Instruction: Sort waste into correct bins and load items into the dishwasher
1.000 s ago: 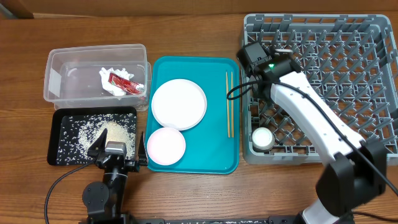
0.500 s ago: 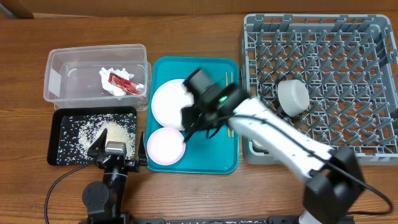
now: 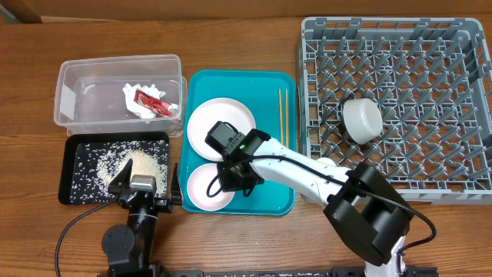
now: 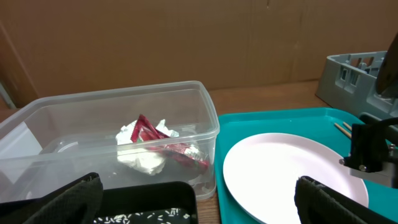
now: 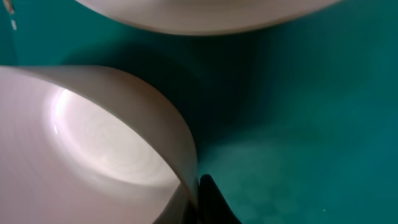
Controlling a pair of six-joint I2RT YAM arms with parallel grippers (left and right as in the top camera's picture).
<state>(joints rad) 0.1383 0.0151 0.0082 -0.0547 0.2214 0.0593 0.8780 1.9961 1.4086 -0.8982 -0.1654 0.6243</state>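
Note:
My right gripper (image 3: 231,178) is down on the teal tray, shut on the right rim of the small round dish (image 3: 201,187). In the right wrist view the dish rim (image 5: 186,168) sits against a black fingertip (image 5: 211,202). The white plate (image 3: 223,123) lies just behind, and two chopsticks (image 3: 283,131) lie to its right. The grey-sided bowl (image 3: 362,120) rests on its side in the grey dish rack (image 3: 461,46). The napkin (image 3: 142,104) and red sauce packet (image 3: 151,101) lie in the clear tub (image 3: 77,85). Rice (image 3: 138,163) lies in the black tray (image 3: 73,192). My left gripper (image 3: 151,183) is open and empty at the black tray's front edge.
The teal tray (image 3: 269,85) holds the plate, the dish and the chopsticks between the tubs and the rack. My right arm (image 3: 307,173) stretches low across the tray's front right corner. In the left wrist view the tub (image 4: 205,124) and plate (image 4: 280,168) are ahead.
The right arm swung from the rack, leaving the bowl there, to the tray's front left. Its jaws then closed on the small dish's rim. The left arm stayed still.

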